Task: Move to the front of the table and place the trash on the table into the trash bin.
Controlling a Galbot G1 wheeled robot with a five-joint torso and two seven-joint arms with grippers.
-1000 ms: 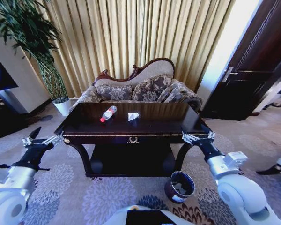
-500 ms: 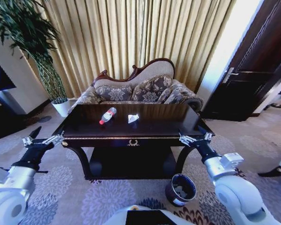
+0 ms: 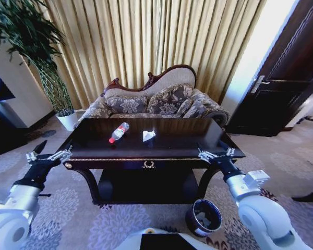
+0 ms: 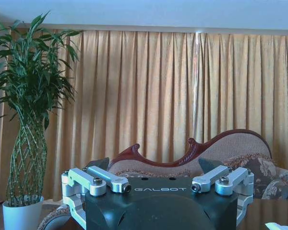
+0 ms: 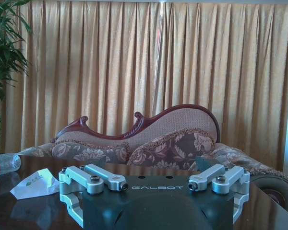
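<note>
The dark glossy table [image 3: 177,140] stands straight ahead, its gold emblem facing me. On its top lie a clear bottle [image 3: 119,132] with a red label and, to its right, a crumpled white paper wad [image 3: 148,136]. The trash bin [image 3: 203,217] stands on the carpet by the table's front right leg, with pale scraps inside. My left gripper [image 3: 48,155] is open, just off the table's left front corner. At the right front corner, my right gripper [image 3: 215,153] is open and holds nothing. The right wrist view shows the bottle [image 5: 2,164] and the wad [image 5: 36,183] beyond the right gripper [image 5: 153,165].
A patterned sofa [image 3: 156,99] sits right behind the table, before gold curtains. A tall potted plant [image 3: 41,57] stands at the back left, beside a dark cabinet [image 3: 2,130]. A dark door [image 3: 287,78] is at the right. Patterned carpet surrounds the table.
The whole picture has shifted: I have moved closer to the table, and the bin sits lower in view. Both grippers stay open in the same pose.
</note>
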